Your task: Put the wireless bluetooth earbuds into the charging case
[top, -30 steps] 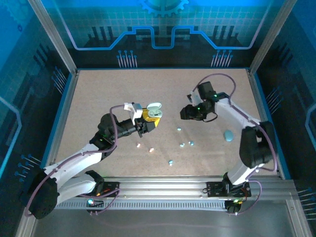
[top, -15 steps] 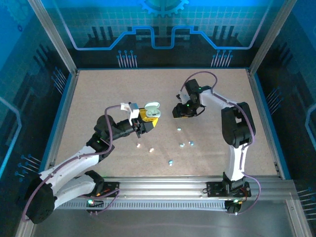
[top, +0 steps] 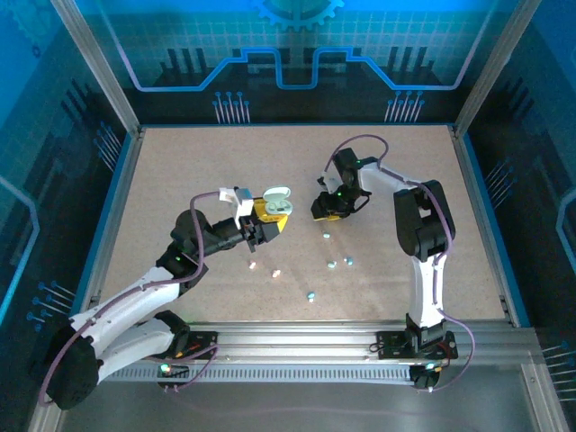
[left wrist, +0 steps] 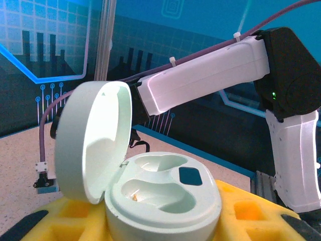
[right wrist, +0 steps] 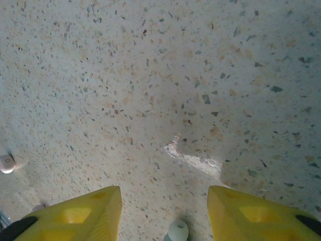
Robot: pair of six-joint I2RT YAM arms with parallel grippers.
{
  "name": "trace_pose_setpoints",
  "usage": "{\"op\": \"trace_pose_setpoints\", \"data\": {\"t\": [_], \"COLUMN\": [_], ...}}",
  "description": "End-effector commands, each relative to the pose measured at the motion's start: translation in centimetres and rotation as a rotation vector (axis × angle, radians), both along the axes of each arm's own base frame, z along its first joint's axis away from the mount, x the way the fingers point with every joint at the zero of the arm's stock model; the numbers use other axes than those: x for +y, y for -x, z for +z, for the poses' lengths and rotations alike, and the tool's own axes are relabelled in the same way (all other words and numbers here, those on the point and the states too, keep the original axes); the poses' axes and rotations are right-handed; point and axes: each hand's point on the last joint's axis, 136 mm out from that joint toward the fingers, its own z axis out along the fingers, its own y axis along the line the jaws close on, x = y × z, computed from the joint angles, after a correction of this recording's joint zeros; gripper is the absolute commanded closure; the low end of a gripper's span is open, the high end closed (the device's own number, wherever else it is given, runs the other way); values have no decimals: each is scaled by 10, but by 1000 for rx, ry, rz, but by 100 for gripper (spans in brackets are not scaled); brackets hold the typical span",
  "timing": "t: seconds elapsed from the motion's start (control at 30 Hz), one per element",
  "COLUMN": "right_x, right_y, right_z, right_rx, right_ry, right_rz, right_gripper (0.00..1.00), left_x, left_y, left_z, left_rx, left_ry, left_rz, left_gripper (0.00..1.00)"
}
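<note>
Right end effector [top: 325, 208] has swung inward, fingers spread and empty above a pale earbud [right wrist: 177, 231] on the worktop [right wrist: 210, 75]; left end effector [top: 268, 217] pinches the open charging case [left wrist: 160, 201], wells empty; other earbuds [top: 332, 264] lie scattered nearby; pickup seems next.

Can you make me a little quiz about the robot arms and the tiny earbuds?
1. True or false: the charging case held by the left gripper has its lid shut.
2. Fill the gap: the right gripper, close to an earbud on the table, has its jaws ____.
3. Pick one: what sits in the case's sockets? A) nothing B) one earbud C) two earbuds

Key: 1. False, the lid stands open. 2. Open. 3. A.
</note>
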Motion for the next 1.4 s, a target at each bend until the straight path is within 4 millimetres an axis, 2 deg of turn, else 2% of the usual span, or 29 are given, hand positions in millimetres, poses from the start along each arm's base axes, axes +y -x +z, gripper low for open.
{"op": "trace_pose_setpoints", "data": {"t": [0.0,0.37,0.5,0.77,1.07,1.37], "right_x": [9,6,-2,-3,4,21], "right_y": [12,39,41,51,60,65], "right_z": [-2,-1,-4,1,1,6], "right_rx": [42,74,69,75,85,111], "right_ry": [-22,45,91,96,53,7], "right_rz": [43,70,56,54,64,71], "right_gripper": [52,54,53,52,53,52], "left_x": [2,3,2,2,-1,0], "left_y": [5,5,4,4,1,3], "left_z": [19,17,16,15,14,16], "left_rx": [-38,-38,-37,-32,-24,-26], "left_ry": [29,20,20,20,19,21], "left_rz": [-13,-6,-11,-10,-17,-15], "left_gripper": [63,63,63,63,63,63]}}
